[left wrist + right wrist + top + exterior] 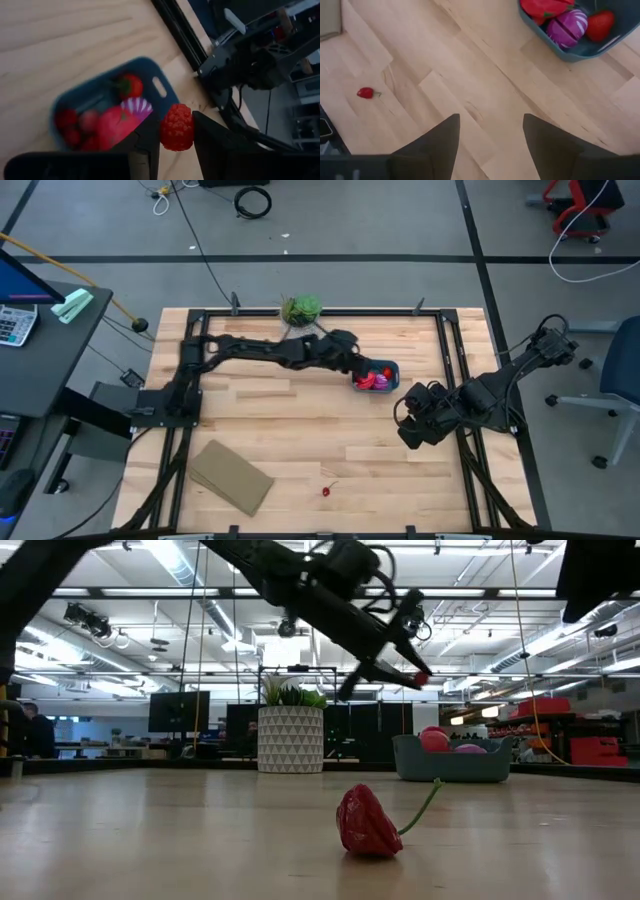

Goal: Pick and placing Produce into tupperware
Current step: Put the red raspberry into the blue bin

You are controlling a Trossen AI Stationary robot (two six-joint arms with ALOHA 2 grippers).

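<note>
A pale wooden table [300, 430] framed by black rails stands in a large workshop with strip lights overhead and a grey floor strewn with cables. Taking the table's centre in the high view as the dial, the teal tupperware [392, 383] sits at about two o'clock, already holding several pieces of produce: a purple-and-white striped piece [571, 28], a strawberry [600, 25] and a large red piece [114, 127] among smaller red ones. The left gripper [176, 131] hangs above the tub's rim, its fingers closed around a red raspberry [176, 127], which is clear of the tub's contents; in the low view the berry shows as a red spot at the fingertips above the tub [452, 766]. One small red cherry-like fruit with a green stem [326, 492] lies alone on the wood at about six o'clock, well apart from the tub. The right gripper [490, 145] waits off to three o'clock, near the table's edge, its fingers spread with nothing between them. A flat tan slab [231, 476] lies at about seven o'clock, and a green plant in a white patterned pot [291, 737] stands at twelve o'clock by the far rail.
</note>
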